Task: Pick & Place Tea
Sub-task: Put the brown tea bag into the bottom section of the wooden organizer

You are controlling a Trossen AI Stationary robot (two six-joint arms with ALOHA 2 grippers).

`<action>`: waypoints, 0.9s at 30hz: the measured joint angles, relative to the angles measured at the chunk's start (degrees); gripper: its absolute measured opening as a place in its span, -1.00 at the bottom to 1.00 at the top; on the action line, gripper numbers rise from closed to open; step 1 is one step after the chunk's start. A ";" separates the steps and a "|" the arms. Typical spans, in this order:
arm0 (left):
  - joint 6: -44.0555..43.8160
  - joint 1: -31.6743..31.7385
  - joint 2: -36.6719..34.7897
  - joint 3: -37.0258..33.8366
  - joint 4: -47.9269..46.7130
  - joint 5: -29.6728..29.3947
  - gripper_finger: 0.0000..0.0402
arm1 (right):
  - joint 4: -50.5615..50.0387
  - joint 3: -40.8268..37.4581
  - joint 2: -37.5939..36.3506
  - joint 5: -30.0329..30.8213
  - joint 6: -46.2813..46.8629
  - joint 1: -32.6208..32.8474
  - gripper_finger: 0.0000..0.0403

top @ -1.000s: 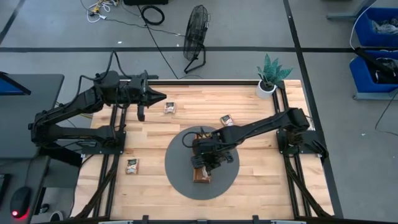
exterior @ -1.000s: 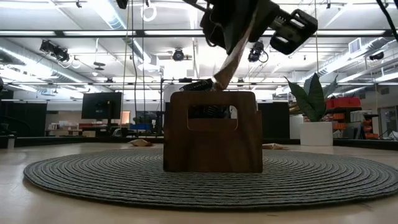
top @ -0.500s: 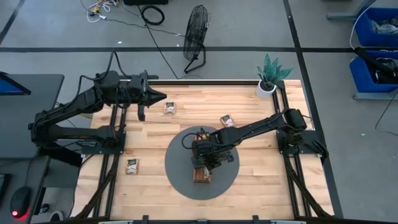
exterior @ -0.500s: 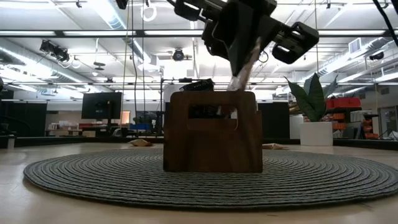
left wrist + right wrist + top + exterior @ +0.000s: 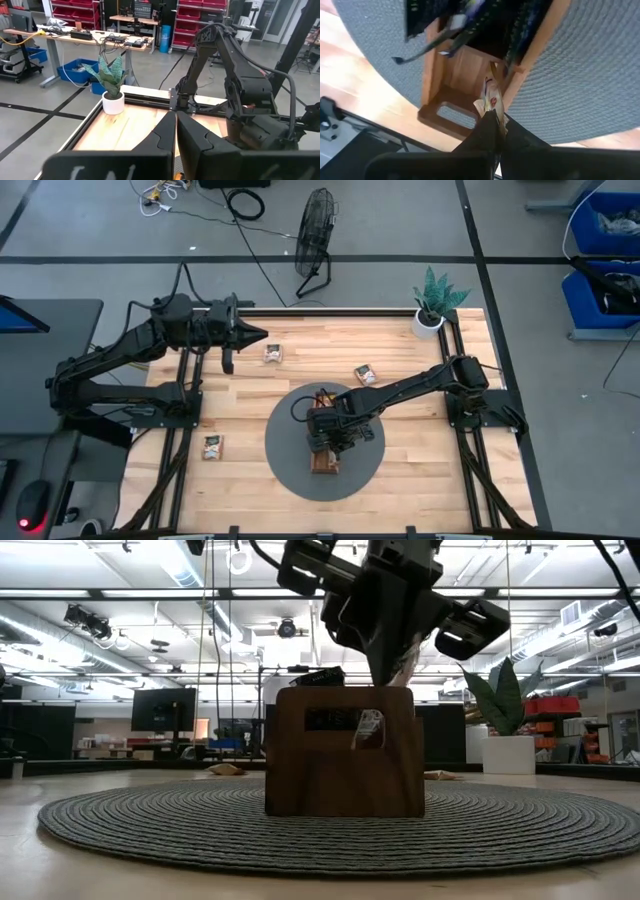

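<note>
A long brown wooden tray [image 5: 323, 462] stands on a round grey mat [image 5: 285, 442] in the middle of the table. My right gripper [image 5: 327, 438] hangs over the tray's near end, shut on a pale tan tea sachet [image 5: 490, 94]. The sachet's lower end shows behind the tray's handle cut-out [image 5: 368, 728]. Dark sachets [image 5: 470, 15] fill the tray's farther compartments. Three loose tea sachets lie flat on the wood [image 5: 273, 353] [image 5: 365, 373] [image 5: 212, 446]. My left gripper [image 5: 256, 335] waits shut and level above the table's far left. My right gripper pinches the sachet's upper edge [image 5: 493, 107] between its two fingers. The fingers [image 5: 392, 660] come from above, slanting down. The sachet hangs below them, its lower part inside the tray's end compartment [image 5: 465, 75], next to the handle cut-out.
A potted plant [image 5: 432, 305] stands at the table's far right corner. A floor fan [image 5: 315, 235] stands beyond the far edge. Bare wood lies to the left and right of the mat. The right arm [image 5: 235, 85] shows across the table in the left wrist view.
My right gripper has gone down toward the tray, still shut on the sachet. The sachet hung above the tray's rim before. Now its lower end has sunk into the end compartment and shows through the handle cut-out.
</note>
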 joint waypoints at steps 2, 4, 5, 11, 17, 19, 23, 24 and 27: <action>0.00 0.00 -0.01 0.00 0.06 -0.09 -0.92 | -0.35 -0.02 -0.01 0.01 -0.21 -0.15 -0.98; 0.00 0.00 0.00 0.00 0.05 -0.65 -0.92 | 0.03 -0.13 0.27 -0.36 -0.36 -0.25 -0.98; -0.04 0.00 0.00 0.00 0.04 -0.76 -0.92 | -0.11 -0.25 0.45 -0.94 -0.33 -0.31 -0.98; 0.00 0.00 0.00 0.00 0.00 -0.83 -0.92 | 0.62 -0.35 0.81 -1.15 -1.52 -0.29 -0.95; -0.02 0.00 0.00 0.00 0.00 -0.81 -0.92 | 1.16 -0.35 0.81 -1.12 -1.88 -0.31 -0.84; -0.02 0.00 0.00 0.00 0.00 -0.81 -0.92 | 1.11 -0.35 0.81 -1.22 -2.13 -0.31 -0.78; -0.02 0.00 0.00 0.00 0.00 -0.81 -0.92 | 1.11 -0.35 0.81 -1.58 -3.06 -0.31 -0.61; -0.02 0.00 0.00 0.00 0.00 -0.81 -0.92 | 1.09 -0.35 0.83 -1.76 -3.06 -0.31 -0.57; 0.00 0.00 0.00 0.00 0.00 -0.81 -0.92 | 1.11 -0.35 0.83 -3.21 -3.44 -0.33 -0.44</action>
